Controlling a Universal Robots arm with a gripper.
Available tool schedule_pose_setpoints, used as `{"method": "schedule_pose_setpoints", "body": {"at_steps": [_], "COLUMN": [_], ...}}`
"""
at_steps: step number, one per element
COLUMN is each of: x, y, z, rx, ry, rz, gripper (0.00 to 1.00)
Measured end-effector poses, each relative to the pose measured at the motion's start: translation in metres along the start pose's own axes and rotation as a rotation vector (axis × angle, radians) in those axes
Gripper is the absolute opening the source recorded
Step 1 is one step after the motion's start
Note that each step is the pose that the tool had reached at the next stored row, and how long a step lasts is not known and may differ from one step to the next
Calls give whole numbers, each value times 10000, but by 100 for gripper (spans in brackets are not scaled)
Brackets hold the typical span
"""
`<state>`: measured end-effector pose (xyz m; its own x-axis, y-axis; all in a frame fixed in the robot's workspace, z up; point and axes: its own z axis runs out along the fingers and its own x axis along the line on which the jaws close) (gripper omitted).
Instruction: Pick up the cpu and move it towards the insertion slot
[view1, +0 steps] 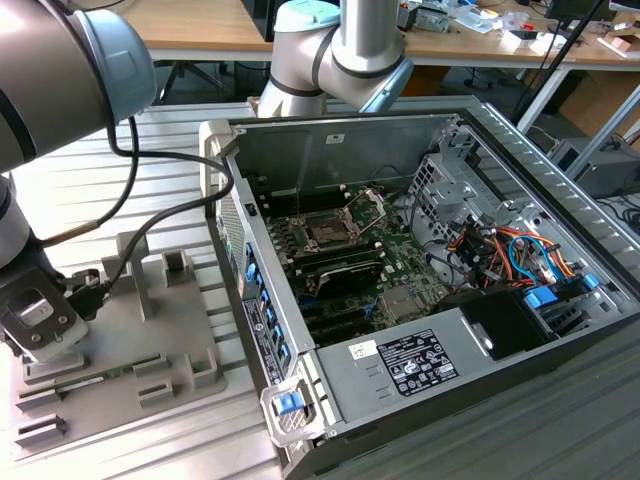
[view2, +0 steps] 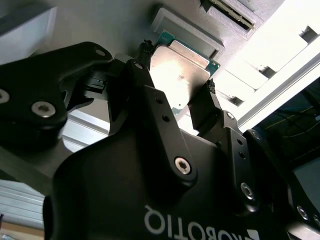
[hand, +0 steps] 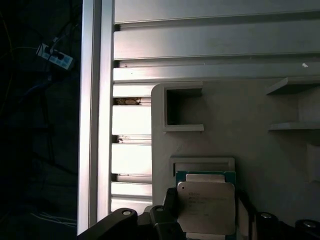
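Observation:
The cpu (hand: 206, 206) is a flat square chip with a silvery top and a thin green rim; in both wrist views it sits between the black fingers. My gripper (view2: 177, 70) is shut on the cpu (view2: 181, 67), one fingertip (view2: 145, 55) on each of two opposite edges. It hovers low over the grey fixture plate (hand: 240, 140), by a shallow recess. In the exterior view my gripper (view1: 42, 345) is at the far left. The insertion slot (view1: 327, 232), a dark square socket with its metal bracket swung up, lies inside the open computer case, well off to that view's right.
The grey fixture plate (view1: 170, 330) has raised blocks and holds a thin green memory stick (view1: 90, 382). The case wall (view1: 250, 290) stands between fixture and motherboard. Coloured cables (view1: 510, 250) and a black power unit (view1: 500, 320) fill the case's right. A cable (view1: 160, 215) hangs from the arm.

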<state>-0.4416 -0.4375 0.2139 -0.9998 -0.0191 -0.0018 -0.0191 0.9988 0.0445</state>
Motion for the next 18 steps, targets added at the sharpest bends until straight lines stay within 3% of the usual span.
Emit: {"method": "schedule_pose_setpoints", "body": {"at_steps": [18], "x": [0], "y": [4], "z": [-101], "rx": [-9], "ry": [-1], "rz": [0], "gripper": [55]}}
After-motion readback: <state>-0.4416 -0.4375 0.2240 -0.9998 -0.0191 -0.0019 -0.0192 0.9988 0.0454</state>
